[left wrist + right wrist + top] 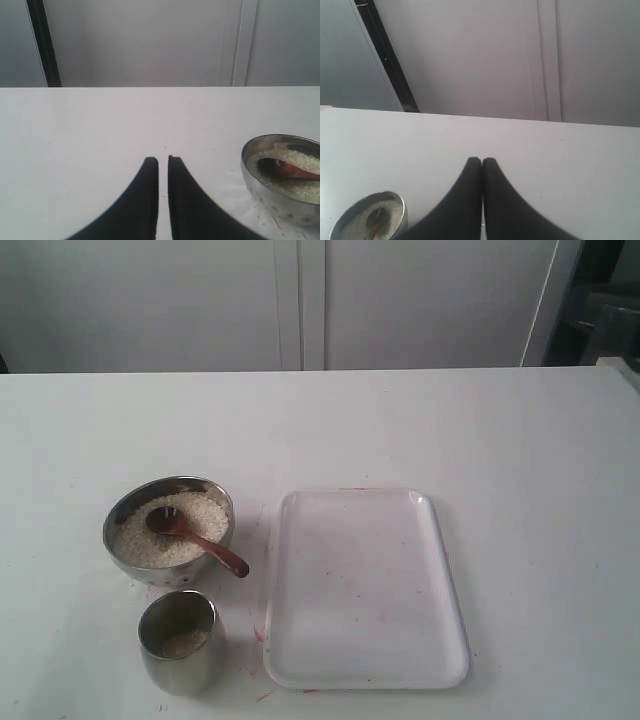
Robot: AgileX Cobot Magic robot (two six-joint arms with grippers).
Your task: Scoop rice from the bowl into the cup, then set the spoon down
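Wooden spoon rests on rice in the steel bowl, steel cup beside shows a little rice, left pincer slightly open and right pincer shut, empty; spoon likely not yet set down.

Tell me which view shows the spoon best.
The exterior view: the whole spoon shows, head in the rice, handle leaning over the bowl's rim. The left wrist view catches only its head end, cut by the frame edge; the right wrist view gives just the head and part of the handle.
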